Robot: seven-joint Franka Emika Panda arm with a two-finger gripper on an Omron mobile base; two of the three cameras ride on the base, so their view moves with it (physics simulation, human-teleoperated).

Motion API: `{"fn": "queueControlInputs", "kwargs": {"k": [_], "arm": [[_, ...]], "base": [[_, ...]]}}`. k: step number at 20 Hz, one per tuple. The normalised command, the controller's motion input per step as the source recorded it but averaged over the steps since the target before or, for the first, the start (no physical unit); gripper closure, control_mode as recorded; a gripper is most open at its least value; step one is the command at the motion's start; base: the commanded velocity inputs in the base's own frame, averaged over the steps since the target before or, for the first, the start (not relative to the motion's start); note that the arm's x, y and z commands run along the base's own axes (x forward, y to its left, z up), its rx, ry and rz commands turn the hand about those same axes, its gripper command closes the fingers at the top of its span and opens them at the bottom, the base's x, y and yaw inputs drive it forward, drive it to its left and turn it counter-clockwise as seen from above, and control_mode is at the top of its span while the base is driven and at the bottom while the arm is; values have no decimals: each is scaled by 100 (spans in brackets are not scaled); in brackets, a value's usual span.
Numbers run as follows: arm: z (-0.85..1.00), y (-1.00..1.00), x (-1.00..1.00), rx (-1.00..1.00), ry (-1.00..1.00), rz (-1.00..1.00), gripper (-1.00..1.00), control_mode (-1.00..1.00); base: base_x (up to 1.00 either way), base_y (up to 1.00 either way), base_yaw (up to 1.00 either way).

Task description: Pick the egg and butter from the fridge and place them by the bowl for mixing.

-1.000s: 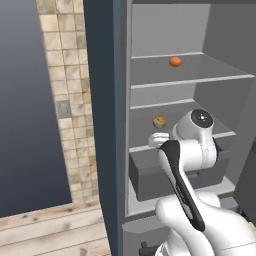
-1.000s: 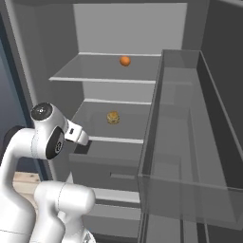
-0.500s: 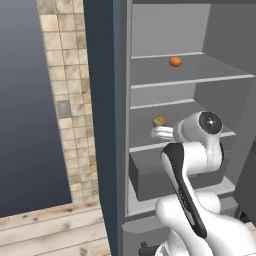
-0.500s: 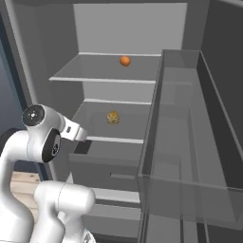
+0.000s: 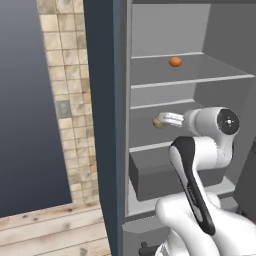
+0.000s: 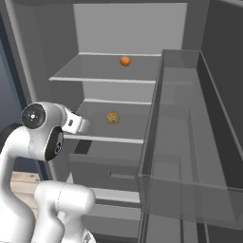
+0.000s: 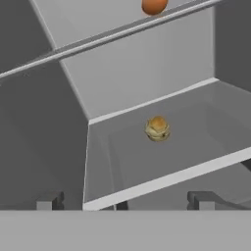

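Writing or labels cannot be read on anything here. Smooth grey walls and thin pale flat shelves make up the open fridge (image 6: 156, 71), with a boxy grey drawer (image 5: 165, 172) low inside. The egg (image 6: 125, 60), a small glossy orange-brown oval, lies on the fridge's upper shelf. One shelf down sits a tan, lumpy, speckled round item (image 7: 157, 128). The gripper (image 7: 125, 198) points into the fridge at that lower shelf, fingers spread wide apart, holding nothing.
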Motion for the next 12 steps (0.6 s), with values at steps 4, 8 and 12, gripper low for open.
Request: {"fn": "queueControlInputs", "kwargs": {"k": [4, 8, 12], "arm": [[54, -16, 0, 2, 0, 0, -100, -100], [55, -25, 0, 0, 7, 0, -100, -100], [39, -21, -13, 0, 2, 2, -100, -100]], "base": [[0, 0, 0], [0, 0, 0], [0, 0, 0]]}}
